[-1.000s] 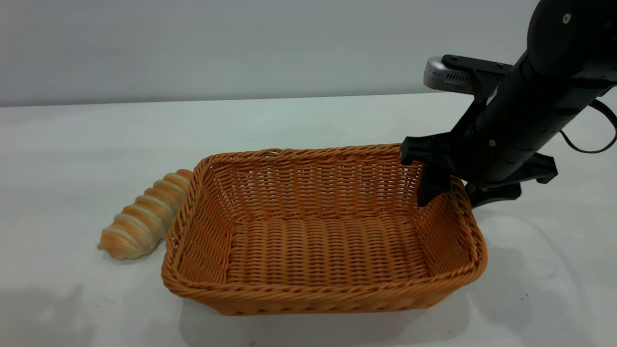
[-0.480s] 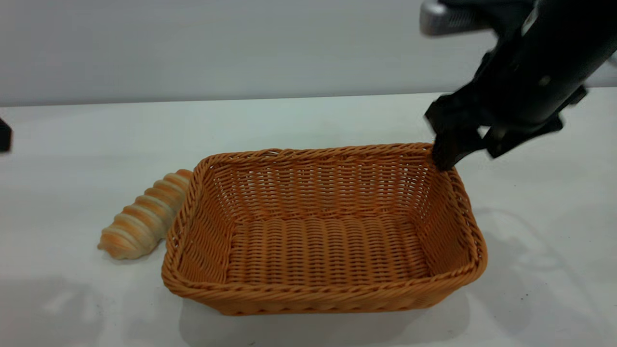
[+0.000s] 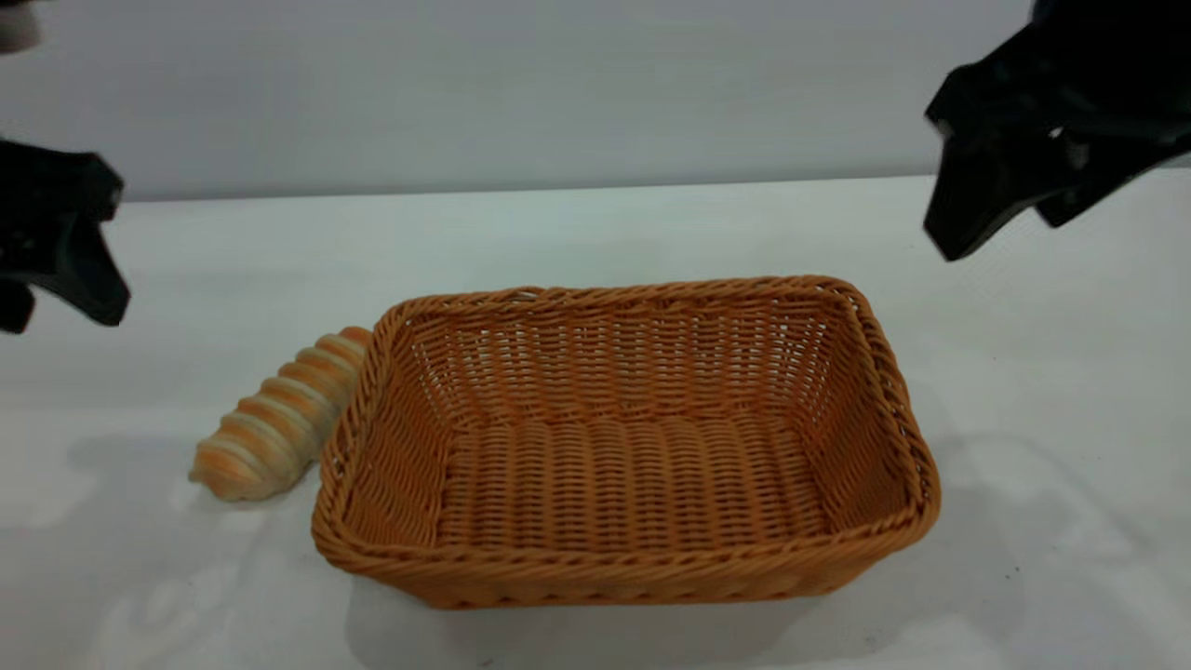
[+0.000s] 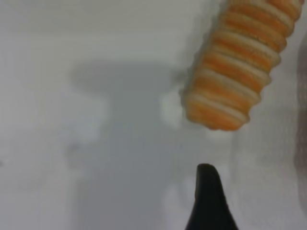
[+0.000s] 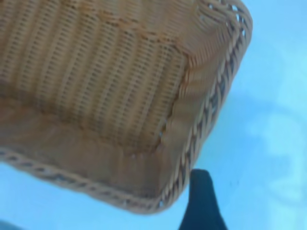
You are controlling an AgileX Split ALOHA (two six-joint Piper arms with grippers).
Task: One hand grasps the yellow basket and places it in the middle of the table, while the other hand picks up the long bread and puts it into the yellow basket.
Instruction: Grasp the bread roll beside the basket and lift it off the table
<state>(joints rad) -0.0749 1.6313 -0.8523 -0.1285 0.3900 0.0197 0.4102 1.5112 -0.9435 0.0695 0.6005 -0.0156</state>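
Observation:
The yellow basket (image 3: pixel 623 521) stands empty in the middle of the white table (image 3: pixel 595 233); it also shows in the right wrist view (image 5: pixel 110 86). The long bread (image 3: pixel 274 423) lies on the table against the basket's left end; it also shows in the left wrist view (image 4: pixel 235 72). My right gripper (image 3: pixel 1000 240) hangs open and empty, high above and to the right of the basket's far right corner. My left gripper (image 3: pixel 60 324) is open and empty at the far left, above the table and left of the bread. One finger (image 4: pixel 207 201) shows near the bread's end.
A plain grey wall stands behind the table. Bare tabletop lies all round the basket, with a few tiny dark specks at the right front.
My right gripper has let go of the basket's right rim and risen up and to the right. My left gripper has come into view from the left. Basket and bread have not moved.

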